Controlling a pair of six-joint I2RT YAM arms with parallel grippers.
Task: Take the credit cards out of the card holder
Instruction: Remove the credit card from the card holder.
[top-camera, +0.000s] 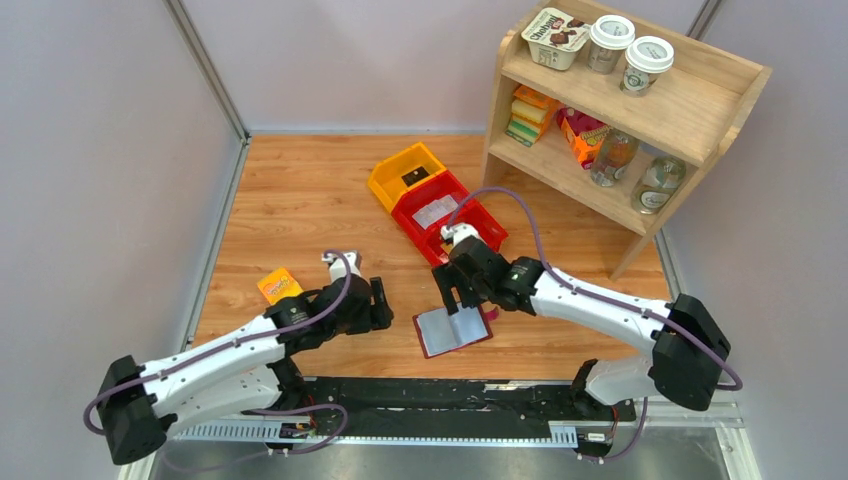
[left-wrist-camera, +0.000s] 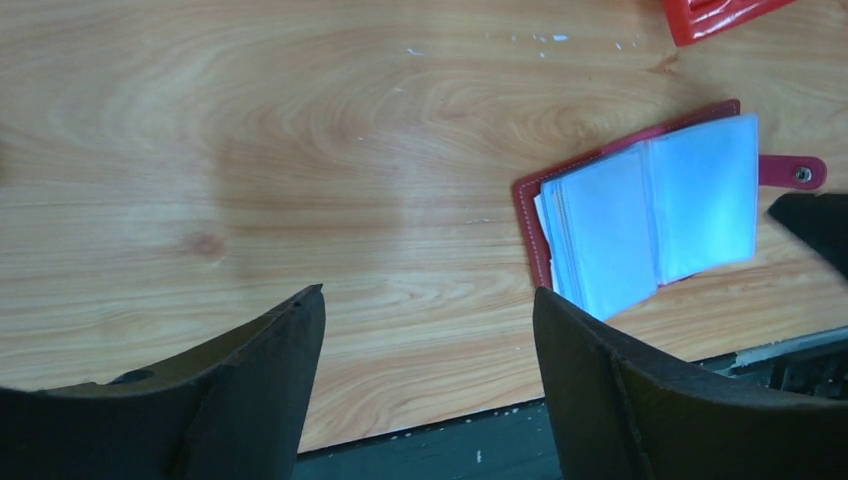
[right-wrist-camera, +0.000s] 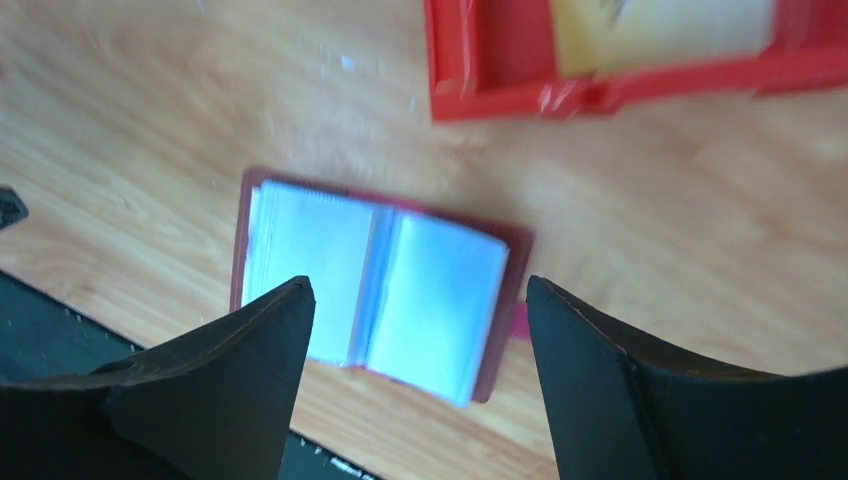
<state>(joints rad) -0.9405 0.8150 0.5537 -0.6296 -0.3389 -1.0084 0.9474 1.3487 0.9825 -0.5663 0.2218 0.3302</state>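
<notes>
The card holder (top-camera: 452, 331) lies open and flat near the table's front edge, a maroon wallet with pale grey-blue pockets facing up. It also shows in the left wrist view (left-wrist-camera: 650, 215) with its snap tab (left-wrist-camera: 795, 172) to the right, and in the right wrist view (right-wrist-camera: 440, 300). No tan credit cards show in the pockets. My right gripper (top-camera: 453, 296) is open and empty, hovering just above the holder's far edge (right-wrist-camera: 417, 281). My left gripper (top-camera: 381, 303) is open and empty (left-wrist-camera: 428, 290), to the left of the holder and apart from it.
A red bin (top-camera: 465, 200) with a pale card in it and a yellow bin (top-camera: 395, 172) sit just behind the holder. A small orange-yellow box (top-camera: 280, 285) lies at the left. A wooden shelf (top-camera: 690, 110) with cups and bottles stands at the back right.
</notes>
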